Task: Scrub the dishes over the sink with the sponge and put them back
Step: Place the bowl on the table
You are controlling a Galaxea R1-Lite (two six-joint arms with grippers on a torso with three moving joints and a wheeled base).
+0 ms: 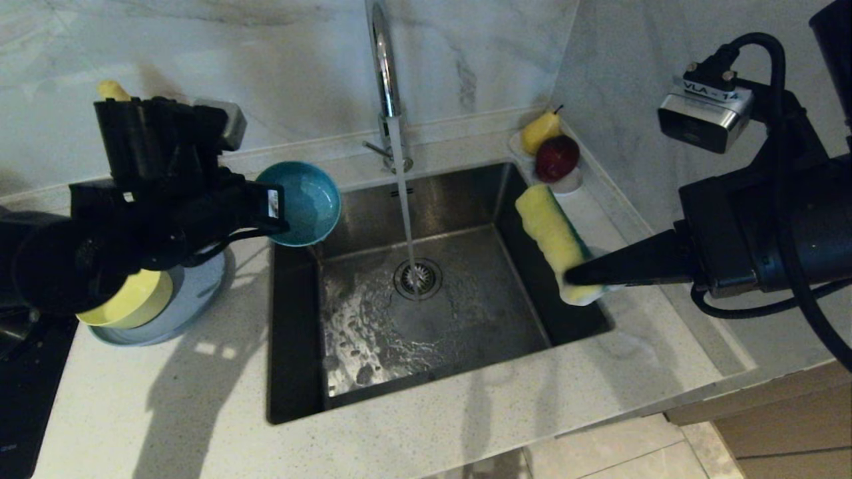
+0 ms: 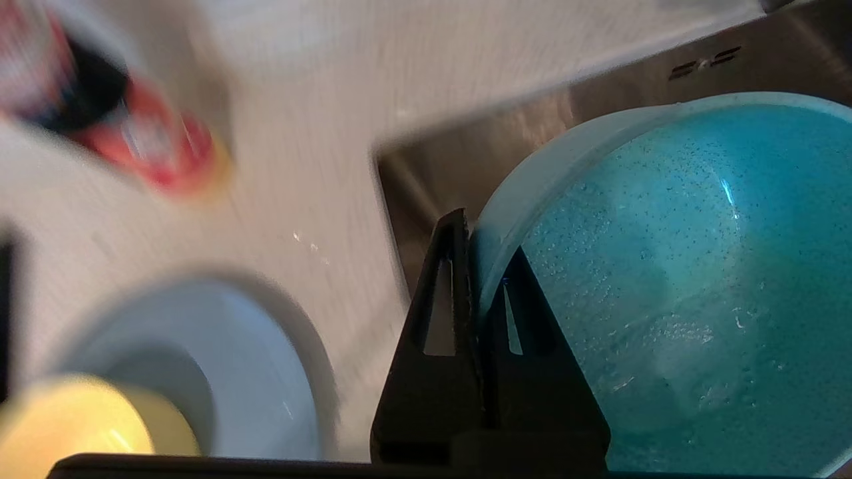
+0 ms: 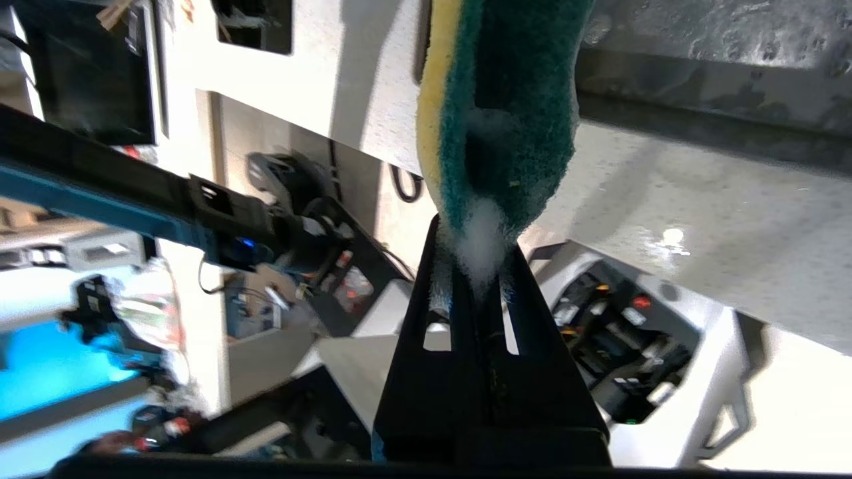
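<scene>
My left gripper (image 1: 276, 214) (image 2: 484, 256) is shut on the rim of the teal-blue bowl (image 1: 303, 201) (image 2: 672, 279), holding it tipped on its side above the sink's (image 1: 466, 199) left rear corner, its wet inside facing the head view. A yellow bowl (image 1: 130, 303) (image 2: 73, 426) sits in the grey-blue plate (image 1: 200, 289) (image 2: 219, 372) on the counter to the left, under my left arm. My right gripper (image 1: 576, 276) (image 3: 474, 256) is shut on the end of the sponge (image 1: 552, 236) (image 3: 506, 113), which stands up over the sink's right edge, yellow foam facing the head view.
Water runs from the tall chrome tap (image 1: 385, 66) onto the drain strainer (image 1: 417, 278). A white saucer (image 1: 571, 183) with a pear (image 1: 539, 131) and a red apple (image 1: 556, 158) sits at the sink's back right corner. A dark hob (image 1: 26, 392) lies at far left.
</scene>
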